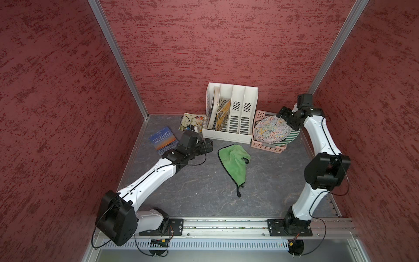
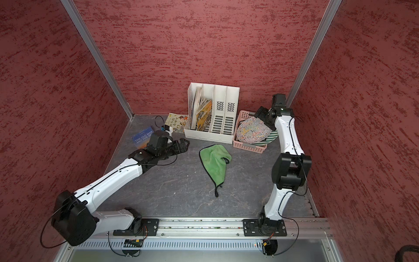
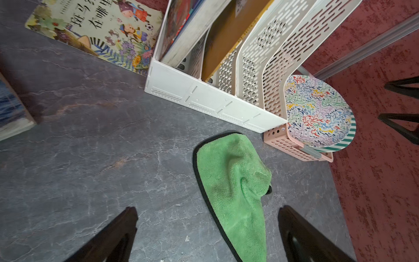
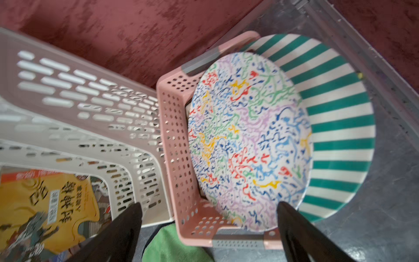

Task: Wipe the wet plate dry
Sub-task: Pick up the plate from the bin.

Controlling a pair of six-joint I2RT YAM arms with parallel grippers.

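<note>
Pink basket (image 4: 172, 136) under your wide, empty right pincer (image 4: 208, 204) holds the speckled plate (image 4: 247, 140); bite its near rim alone, sparing the striped plate (image 4: 340, 118) beneath. Left pincer (image 3: 208, 208) gapes empty too.

Dark grey marbled bench (image 1: 204, 195), seen whole in both top views. Right in the middle lies a green cloth (image 1: 234, 162), crumpled, black trim showing, one end tapering toward the front edge. Behind it, a white file rack (image 1: 227, 133) stands upright along the back wall. Just beside the rack's right end sits a pink basket (image 1: 267, 147), near the back right corner. Over on the left, a blue paperback (image 1: 162, 139) lies flat, cover up. A picture book (image 1: 193, 120) lies flat too, just beside the rack's left end.
</note>
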